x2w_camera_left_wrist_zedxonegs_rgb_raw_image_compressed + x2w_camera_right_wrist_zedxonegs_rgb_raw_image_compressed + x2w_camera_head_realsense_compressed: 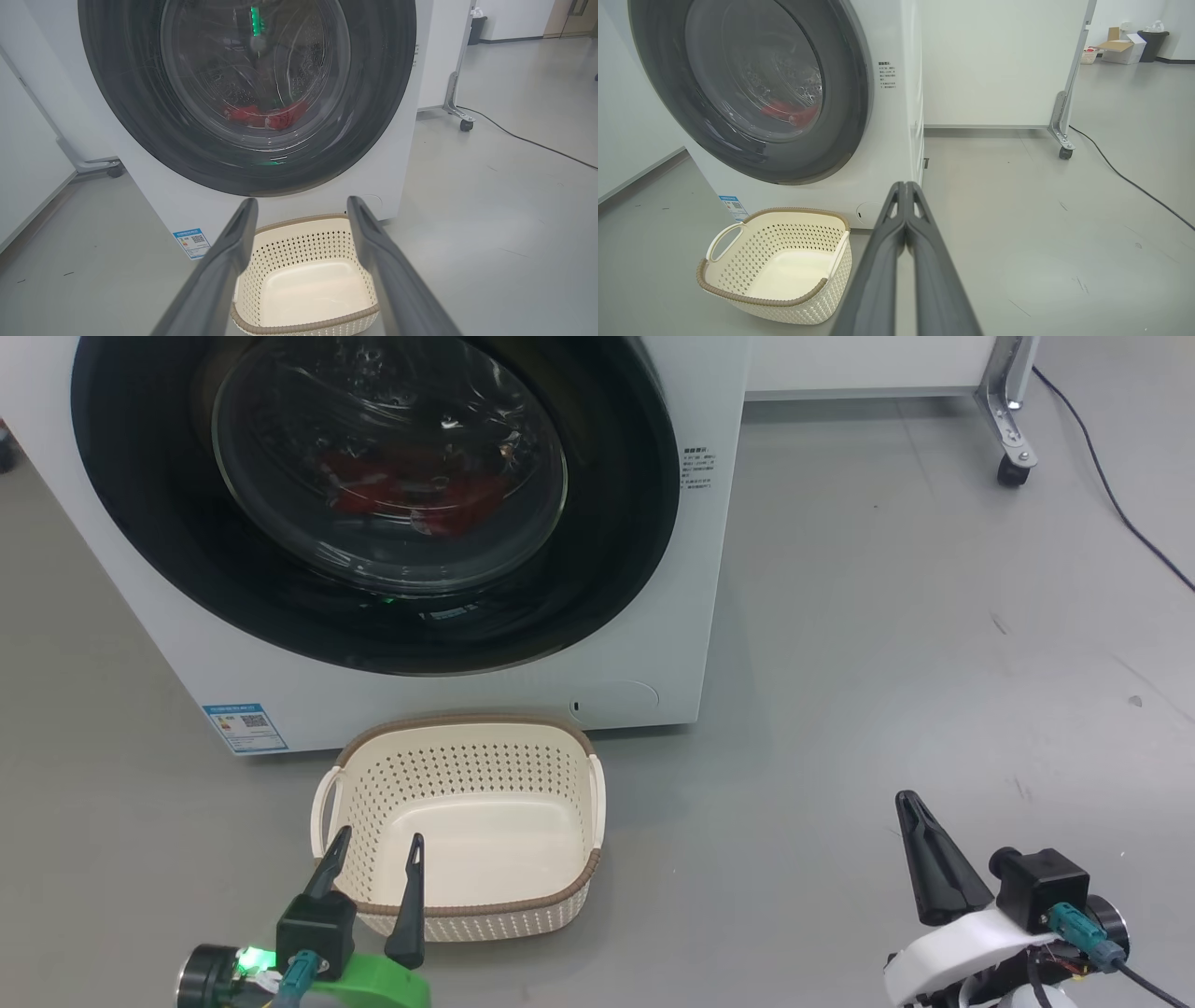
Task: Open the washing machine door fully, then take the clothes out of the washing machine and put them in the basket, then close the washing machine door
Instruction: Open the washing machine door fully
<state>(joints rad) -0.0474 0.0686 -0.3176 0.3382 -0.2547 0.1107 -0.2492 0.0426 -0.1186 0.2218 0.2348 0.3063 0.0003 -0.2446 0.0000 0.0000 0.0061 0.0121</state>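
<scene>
**Door shut, 1 red garment in the drum, basket in place**

Nearest me: 2 grippers.
- Left gripper (380, 835): its 2 fingers are spread wide with nothing between them, hanging over the near rim of the basket in my head view. 1 green light (247, 959) is lit at its wrist.
- Right gripper (907, 800): its 2 fingers are pressed together, pinching nothing, over the floor (887, 663) well to the right of the basket.

Next out: 1 basket (462, 720) on the floor, just in front of the washing machine (467, 695) and below the door. It has 2 white handles (323, 805), one per side, and 1 brown rim.

Then 1 washing machine with 1 washing machine door (159, 523), closed against the front. Through the glass I count 1 red bundle, the clothes (411, 490), low in the drum. I can't tell whether it's more than one piece.

On the front panel: 1 blue label sticker (245, 727) at the lower left, and 1 small round flap (614, 702) at the lower right.

Farthest: 1 metal leg with 1 castor (1013, 471), and 1 black cable (1111, 490) running along the floor beside it.
</scene>
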